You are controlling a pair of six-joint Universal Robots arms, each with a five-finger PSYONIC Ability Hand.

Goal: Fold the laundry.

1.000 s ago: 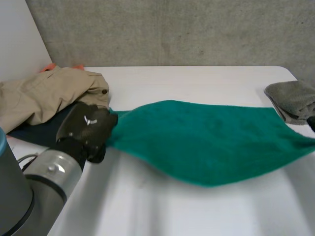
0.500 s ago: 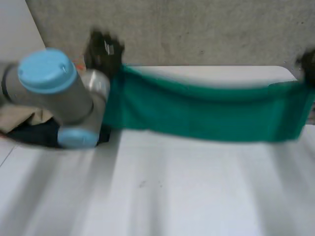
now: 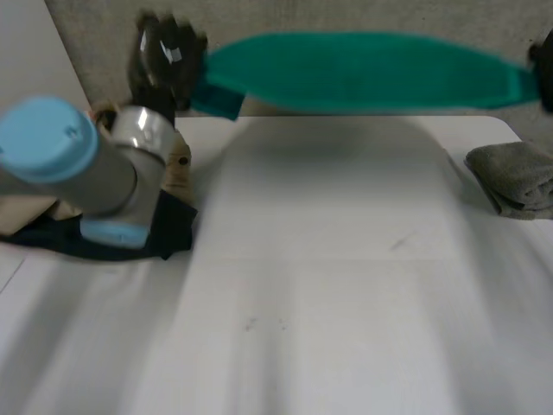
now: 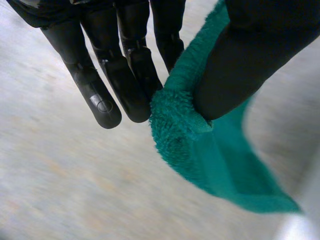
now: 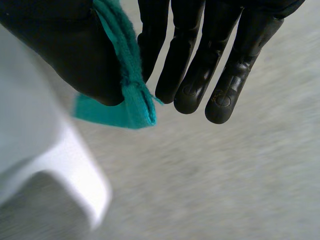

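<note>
A green towel (image 3: pixel 363 73) hangs stretched in the air above the far side of the white table (image 3: pixel 328 285), clear of its surface. My left hand (image 3: pixel 168 56) holds its left end; in the left wrist view the thumb pinches a corner of the green towel (image 4: pixel 200 150) against the fingers (image 4: pixel 125 80). My right hand (image 3: pixel 544 60) holds the right end high at the table's far right. In the right wrist view the thumb (image 5: pixel 65 45) presses the towel's edge (image 5: pixel 130 95) against the straight fingers (image 5: pixel 200 65).
A folded grey towel (image 3: pixel 517 177) lies at the table's right edge. A pile of beige and dark clothes (image 3: pixel 52 216) sits at the left, partly behind my left arm (image 3: pixel 86 169). A concrete wall (image 3: pixel 346 17) stands behind the table.
Both hands have lifted the green towel further up, from being held lower over the table a second ago to hanging taut in the air. My left arm swung up and back.
</note>
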